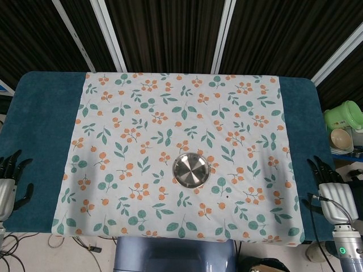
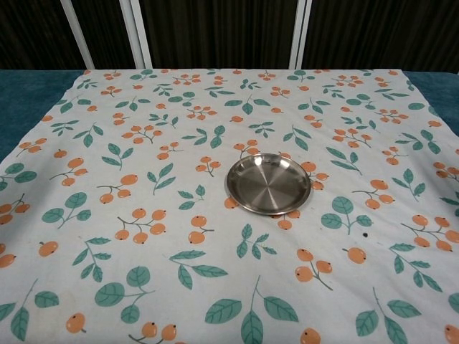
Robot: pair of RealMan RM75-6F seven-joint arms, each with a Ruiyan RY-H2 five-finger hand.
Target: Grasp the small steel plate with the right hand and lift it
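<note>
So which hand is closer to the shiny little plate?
Right, though only slightly. The right hand waits at the table's right edge. The left hand sits at the far left edge, further from the plate. Neither touches it.

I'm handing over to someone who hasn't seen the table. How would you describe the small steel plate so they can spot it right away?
Find the white tablecloth printed with orange berries and green leaves covering the blue table. A little toward the near edge from its middle lies the small round steel plate, flat and apart from both hands. It is the only shiny metal thing on the cloth.
</note>
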